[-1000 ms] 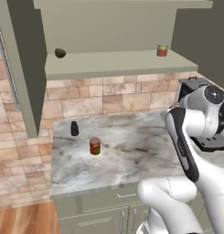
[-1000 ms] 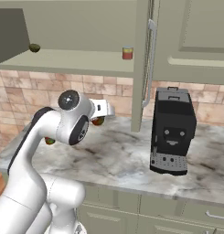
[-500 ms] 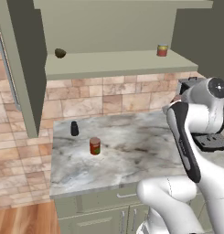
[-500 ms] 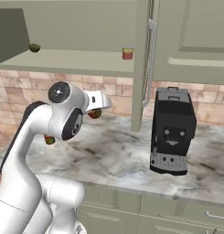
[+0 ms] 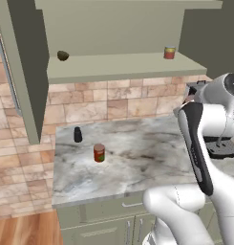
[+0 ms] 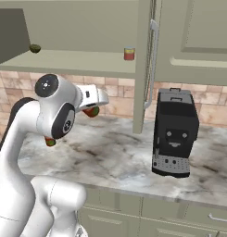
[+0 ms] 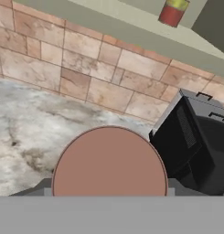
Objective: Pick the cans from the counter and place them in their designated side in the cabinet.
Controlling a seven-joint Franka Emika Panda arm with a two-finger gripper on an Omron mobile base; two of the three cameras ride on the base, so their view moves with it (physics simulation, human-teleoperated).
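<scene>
So the red-orange can [image 7: 109, 161] with a green patch is clamped in the tool [image 6: 92, 109], up in the air over the marble tabletop [image 6: 129, 159]. Another labelled can [image 5: 99, 153] sits on the tabletop near a small black bottle [image 5: 78, 134]. A short red-and-yellow can [image 6: 129, 53] is on the cabinet shelf [image 6: 82, 62].

Behind my work stretches a wall of tan and pink stone tiles [image 5: 113, 103], running under the shelf and down to the grey-white marbled surface [image 5: 137, 162]. Sage-green base units with thin metal handles [image 6: 198, 217] sit below it. To my left, a strip of warm orange wooden floor [image 5: 23, 229] shows. A boxy black coffee machine [image 6: 175, 132] stands at my right. Light falls flat and even.
</scene>
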